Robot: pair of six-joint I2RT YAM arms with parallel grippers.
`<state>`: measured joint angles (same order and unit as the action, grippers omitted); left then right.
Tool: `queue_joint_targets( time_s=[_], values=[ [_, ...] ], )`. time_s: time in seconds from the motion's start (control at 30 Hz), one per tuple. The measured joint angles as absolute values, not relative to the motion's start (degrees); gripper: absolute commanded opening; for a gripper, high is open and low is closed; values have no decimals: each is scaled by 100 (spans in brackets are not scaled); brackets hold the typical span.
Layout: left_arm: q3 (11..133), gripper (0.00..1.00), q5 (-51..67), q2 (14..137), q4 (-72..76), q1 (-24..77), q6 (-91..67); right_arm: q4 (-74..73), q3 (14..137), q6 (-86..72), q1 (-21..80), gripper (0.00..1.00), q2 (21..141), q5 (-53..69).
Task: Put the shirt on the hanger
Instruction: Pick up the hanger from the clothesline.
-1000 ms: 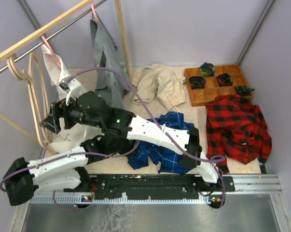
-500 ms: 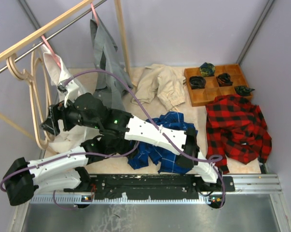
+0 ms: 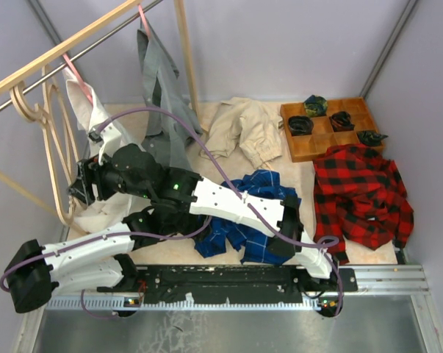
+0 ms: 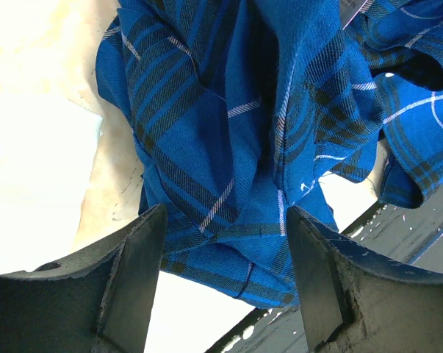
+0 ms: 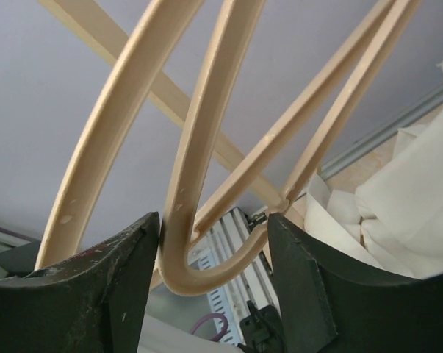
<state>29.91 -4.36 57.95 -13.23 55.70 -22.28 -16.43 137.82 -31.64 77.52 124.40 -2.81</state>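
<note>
Hanger point(image 5: 195, 140) hangs far left, long axis steep, hook up, its lower curved end between right gripper point(image 5: 212, 220) jaws, which are apart. Shirt point(image 3: 267, 184) lies crumpled on table point(image 3: 302, 180), front centre, below left gripper point(image 4: 225, 213), jaws apart.

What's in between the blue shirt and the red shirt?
Between the blue shirt and the red shirt the top view shows a bare strip of table; nearer the front, the right arm's purple cable loops there.
</note>
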Motion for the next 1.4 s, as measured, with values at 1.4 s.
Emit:
queue_joint_targets(
  time_s=[1.4],
  values=[
    [2963, 72, -336, 5795, -1282, 5570, -2252, -1769, 13697, -950, 7752, 45, 12366, -1922]
  ],
)
